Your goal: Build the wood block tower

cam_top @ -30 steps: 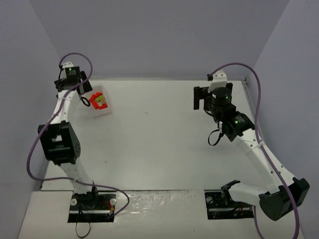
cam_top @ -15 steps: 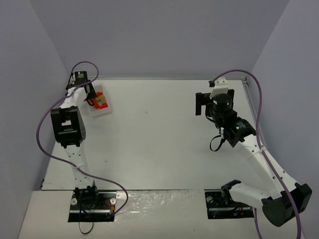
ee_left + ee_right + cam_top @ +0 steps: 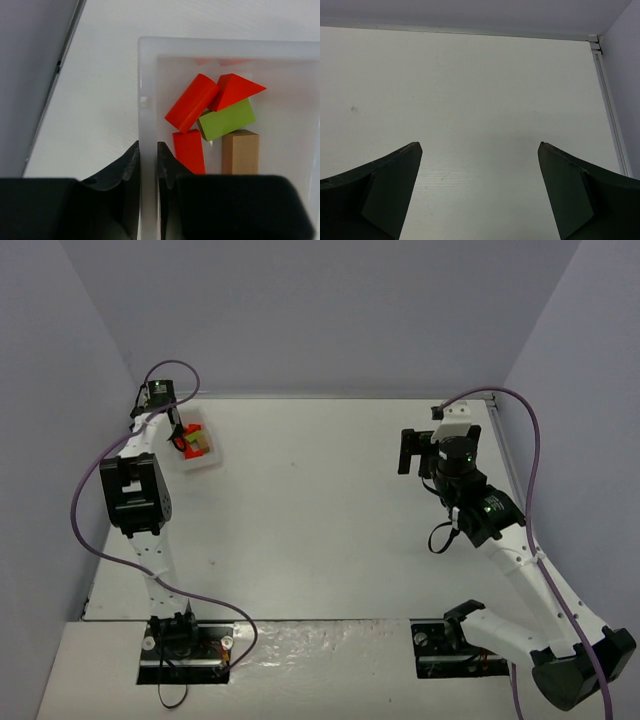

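Loose wooden blocks lie jumbled in a clear white plastic tray [image 3: 148, 90] at the table's far left: a red cylinder [image 3: 192, 102], a red wedge [image 3: 235, 90], a yellow-green block [image 3: 226, 119], a tan block [image 3: 240, 151] and a red bar [image 3: 189, 150]. No block stands stacked on another. My left gripper [image 3: 148, 147] is shut on the tray's left wall, one finger outside and one inside. From above, the tray [image 3: 207, 460] and the left gripper [image 3: 178, 440] sit near the left wall. My right gripper [image 3: 480, 145] is open over bare table, holding nothing.
The side wall and the table's left edge [image 3: 55, 75] run close beside the tray. The right gripper [image 3: 412, 452] hovers at the table's far right, near the back right corner rail [image 3: 607, 105]. Cables loop above both arms.
My left arm reached down to the tray and its jaws closed on the tray's left wall. The right arm drifted slightly right and nearer, still open.
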Action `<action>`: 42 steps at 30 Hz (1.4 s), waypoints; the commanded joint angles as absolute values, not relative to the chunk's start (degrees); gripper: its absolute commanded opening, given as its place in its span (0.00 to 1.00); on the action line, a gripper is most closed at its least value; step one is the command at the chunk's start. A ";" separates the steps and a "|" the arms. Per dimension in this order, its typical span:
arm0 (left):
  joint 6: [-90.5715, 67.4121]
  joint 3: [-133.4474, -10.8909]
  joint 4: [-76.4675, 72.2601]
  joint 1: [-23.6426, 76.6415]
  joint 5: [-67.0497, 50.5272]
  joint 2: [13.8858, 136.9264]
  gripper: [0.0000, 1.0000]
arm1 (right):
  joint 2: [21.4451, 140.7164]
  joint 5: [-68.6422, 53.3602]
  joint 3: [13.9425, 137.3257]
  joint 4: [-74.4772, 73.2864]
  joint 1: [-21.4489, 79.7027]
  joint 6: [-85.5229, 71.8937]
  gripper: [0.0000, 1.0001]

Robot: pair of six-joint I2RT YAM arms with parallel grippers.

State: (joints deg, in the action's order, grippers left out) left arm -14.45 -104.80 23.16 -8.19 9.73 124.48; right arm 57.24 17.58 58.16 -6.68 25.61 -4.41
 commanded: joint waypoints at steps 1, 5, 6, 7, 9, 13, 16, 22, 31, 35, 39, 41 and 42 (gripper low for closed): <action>-5.26 -103.22 23.89 -5.53 16.24 113.90 0.00 | 56.24 18.08 58.27 -2.99 25.68 -5.27 1.00; -0.31 -96.36 24.26 -0.55 25.29 108.00 0.00 | 56.51 17.12 58.13 -2.96 25.75 -5.42 1.00; 0.37 -94.19 24.31 0.66 26.70 106.90 0.00 | 56.48 16.99 58.08 -2.99 25.75 -5.46 1.00; 1.43 -92.36 24.48 2.76 28.00 105.67 0.00 | 56.36 16.75 58.02 -2.99 25.75 -5.52 1.00; 2.55 -89.70 25.07 6.17 31.62 103.83 0.00 | 56.23 16.14 57.80 -2.99 25.75 -5.90 1.00; 4.77 -86.64 27.17 13.72 41.93 103.55 0.00 | 56.07 14.76 57.39 -2.98 25.75 -6.42 1.00; 5.63 -85.96 29.14 18.17 46.42 104.81 0.00 | 56.06 14.13 57.30 -2.90 25.75 -6.69 1.00; 7.46 -86.59 31.99 31.63 62.75 109.88 0.00 | 55.29 13.32 56.63 -2.99 25.77 -7.01 1.00; 10.79 -87.46 33.48 40.17 78.28 115.50 0.00 | 54.84 13.71 55.98 -2.90 25.75 -6.77 1.00; 11.98 -90.55 33.37 42.60 80.49 118.25 0.00 | 54.61 13.94 55.42 -2.95 25.75 -6.89 1.00; 12.95 -93.57 33.28 45.25 80.77 119.85 0.00 | 54.94 13.74 55.87 -2.99 25.75 -6.53 1.00; 13.82 -94.05 33.30 46.22 81.26 120.60 0.00 | 54.31 14.43 55.53 -2.90 25.75 -6.59 1.00; 14.04 -94.07 33.22 46.94 81.65 120.76 0.00 | 54.23 14.63 55.36 -2.91 25.75 -6.58 1.00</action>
